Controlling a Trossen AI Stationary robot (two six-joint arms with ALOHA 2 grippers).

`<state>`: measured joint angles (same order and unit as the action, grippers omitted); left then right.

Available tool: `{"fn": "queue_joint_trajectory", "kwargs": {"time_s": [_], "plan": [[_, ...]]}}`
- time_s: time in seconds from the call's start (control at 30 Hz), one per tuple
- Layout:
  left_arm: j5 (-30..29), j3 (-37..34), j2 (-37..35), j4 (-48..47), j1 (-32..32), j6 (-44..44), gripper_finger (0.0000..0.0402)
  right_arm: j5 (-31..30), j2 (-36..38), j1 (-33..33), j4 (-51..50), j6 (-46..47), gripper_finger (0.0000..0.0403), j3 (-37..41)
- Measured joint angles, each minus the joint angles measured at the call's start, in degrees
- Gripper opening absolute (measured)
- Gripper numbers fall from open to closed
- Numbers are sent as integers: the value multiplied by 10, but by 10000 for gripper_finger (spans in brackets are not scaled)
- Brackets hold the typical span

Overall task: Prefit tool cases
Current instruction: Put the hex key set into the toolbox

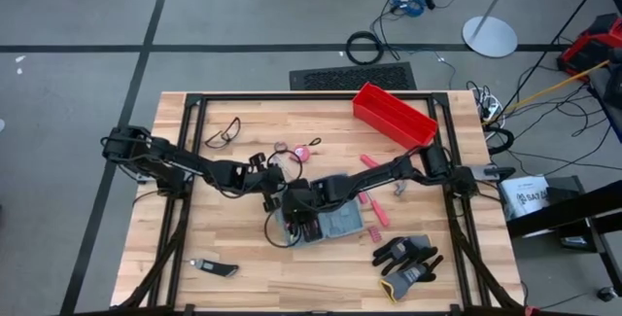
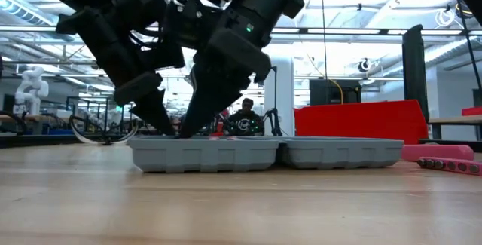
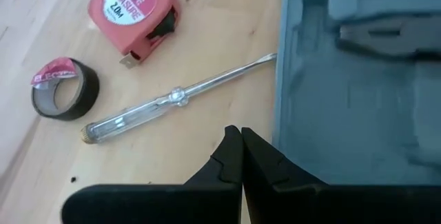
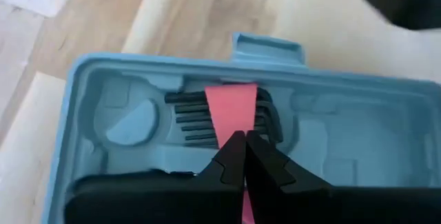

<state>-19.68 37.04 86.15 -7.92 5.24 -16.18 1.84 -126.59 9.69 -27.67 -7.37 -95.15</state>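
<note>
Right end effector (image 4: 240,141) over hex-key-filled tool case (image 4: 358,107)

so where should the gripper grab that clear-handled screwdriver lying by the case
Grip the clear handle, its thickest part, coming straight down with jaws across its width. The screwdriver lies flat on the table, its tip at the tool case's edge, apart from the tape measure and tape roll.

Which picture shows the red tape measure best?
The left wrist view: the tape measure lies on the table, label readable, near a screwdriver and a roll of tape. The high view shows only tiny things there. The low and right wrist views do not show it.
</note>
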Motion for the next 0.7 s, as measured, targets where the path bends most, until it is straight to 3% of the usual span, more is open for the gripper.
{"fn": "queue_joint_trajectory", "kwargs": {"time_s": [0.37,0.6,0.7], "plan": [[1,0,0,21,2,-20,2,76,-29,0,37,22,0,-3],[0,0,0,27,1,-15,2,75,-24,-3,39,0,0,-2],[0,0,0,23,0,-15,2,41,-4,-2,20,-13,0,2]]}}
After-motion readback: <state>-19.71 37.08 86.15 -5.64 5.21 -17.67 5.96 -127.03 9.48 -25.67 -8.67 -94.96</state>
